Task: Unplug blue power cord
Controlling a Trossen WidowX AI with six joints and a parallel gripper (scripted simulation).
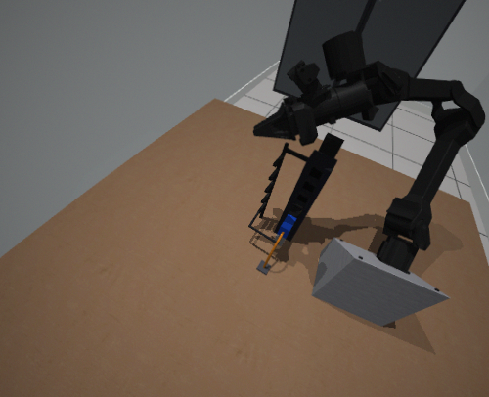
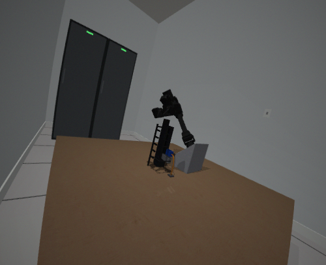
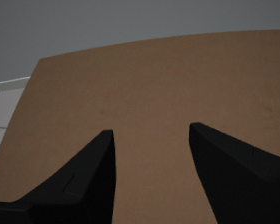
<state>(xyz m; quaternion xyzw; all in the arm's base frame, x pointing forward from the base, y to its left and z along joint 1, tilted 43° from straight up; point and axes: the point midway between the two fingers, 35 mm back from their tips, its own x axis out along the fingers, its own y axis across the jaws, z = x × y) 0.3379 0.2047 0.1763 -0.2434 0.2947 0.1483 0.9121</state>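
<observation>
The blue plug (image 1: 288, 225) (image 2: 169, 153) sits at the lowest end of the dark upright power strip (image 1: 326, 167). Whether it is fully seated is too small to tell. Its orange cord (image 1: 274, 250) (image 2: 173, 164) runs down to a small grey plate (image 1: 263, 267) (image 2: 171, 175) on the table. My gripper (image 1: 256, 131) (image 2: 154, 113) (image 3: 152, 136) is partly open, with nothing between its fingers. It is up near the top of the strip, well away from the plug and cord. The wrist view shows only table and wall beyond the fingertips.
A black ladder-like rack (image 1: 270, 187) (image 2: 154, 143) stands beside the strip. The grey wedge-shaped arm base (image 1: 372, 288) (image 2: 196, 158) stands on the table (image 1: 142, 274) (image 2: 117, 209). Dark cabinets (image 2: 85, 78) stand beyond the table.
</observation>
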